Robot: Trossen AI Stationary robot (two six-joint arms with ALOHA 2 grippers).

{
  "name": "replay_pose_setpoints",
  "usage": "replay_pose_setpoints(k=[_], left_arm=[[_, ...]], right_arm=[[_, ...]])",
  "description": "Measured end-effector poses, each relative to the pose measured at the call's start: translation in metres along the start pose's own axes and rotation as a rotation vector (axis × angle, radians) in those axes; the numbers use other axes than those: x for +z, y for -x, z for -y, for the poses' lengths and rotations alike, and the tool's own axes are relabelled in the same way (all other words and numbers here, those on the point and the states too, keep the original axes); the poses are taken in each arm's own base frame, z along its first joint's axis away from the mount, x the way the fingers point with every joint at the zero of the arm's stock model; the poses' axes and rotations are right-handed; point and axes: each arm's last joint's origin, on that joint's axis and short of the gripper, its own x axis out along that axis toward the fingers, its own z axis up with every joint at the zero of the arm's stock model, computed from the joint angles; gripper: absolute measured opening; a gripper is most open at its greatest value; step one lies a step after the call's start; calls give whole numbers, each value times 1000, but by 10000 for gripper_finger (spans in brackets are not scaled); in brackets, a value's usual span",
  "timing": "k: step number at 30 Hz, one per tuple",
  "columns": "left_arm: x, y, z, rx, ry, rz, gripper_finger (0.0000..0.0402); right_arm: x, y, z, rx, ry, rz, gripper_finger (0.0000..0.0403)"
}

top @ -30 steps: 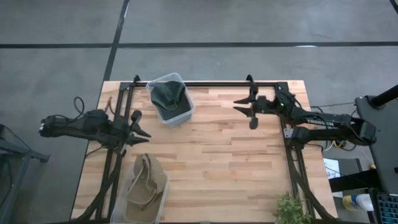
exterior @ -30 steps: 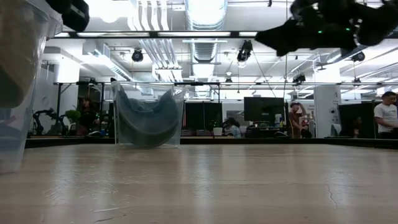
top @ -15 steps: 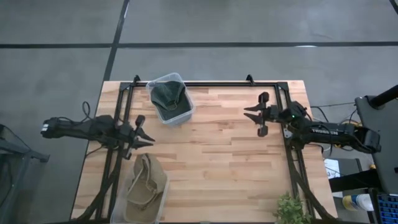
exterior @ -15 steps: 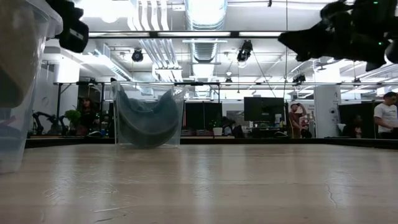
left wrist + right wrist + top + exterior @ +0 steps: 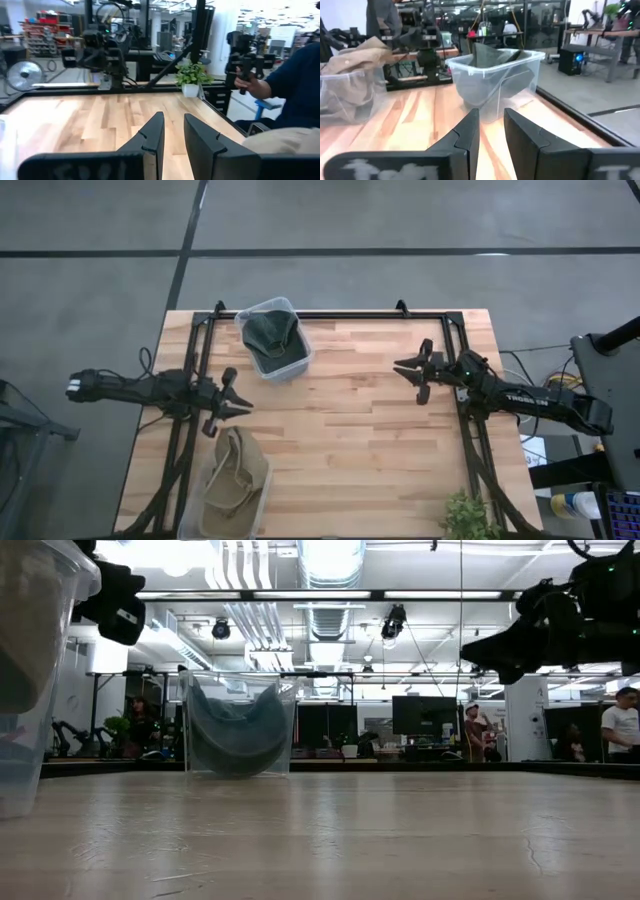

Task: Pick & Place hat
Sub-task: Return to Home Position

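A dark green hat (image 5: 270, 332) lies inside a clear bin (image 5: 290, 365) at the table's far side; it also shows as hat (image 5: 238, 730) and hat (image 5: 492, 54). A tan hat (image 5: 232, 480) fills a second clear bin (image 5: 258, 502) at the near edge, left of centre. My left gripper (image 5: 243, 402) hovers just beyond that bin on its far side, open by a narrow gap (image 5: 172, 117). My right gripper (image 5: 400, 368) hovers over bare wood toward the right, its fingers pointing left and also narrowly open (image 5: 491, 112). Neither holds anything.
Black frame rails (image 5: 462, 410) run along the left, right and far sides of the table. A potted plant (image 5: 468, 518) stands at the near right corner. A person's hand (image 5: 250, 82) holds a controller beyond the table. Bare wood lies between the grippers.
My right gripper has drawn back from the green hat's bin toward the table's right and near edges and has come lower. My left gripper has shifted slightly toward the near edge and the tan hat's bin, also lower. Both hats have stayed in their bins.
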Motion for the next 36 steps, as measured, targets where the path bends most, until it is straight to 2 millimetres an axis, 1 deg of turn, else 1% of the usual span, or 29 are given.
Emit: replay_pose_setpoints(k=[6, 10, 12, 14, 17, 20, 28, 36], left_arm=[[0, 1, 2, -52, -29, 5, 67], [-2, 3, 2, -57, -56, -4, 67], [-2, 4, 2, -57, -47, -1, 67], [-2, 4, 2, -53, -24, -4, 67], [-5, 4, 2, -48, -14, -33, 67], [-6, 4, 2, -48, -12, -40, 67], [-6, 4, 2, -48, -11, -39, 67], [-6, 4, 2, -48, -12, -38, 67]], right_arm=[[6, 13, -4, 6, 22, 36, 82], [7, 21, -7, 8, 22, 45, 76], [5, 24, -8, 7, -14, 30, 75], [2, 26, -8, 5, -89, 2, 75], [-3, 28, -8, -4, -185, -49, 78], [-7, 28, -8, -12, -231, -85, 83], [-10, 27, -7, -18, -223, -121, 89], [-11, 26, -7, -22, -225, -133, 75]])
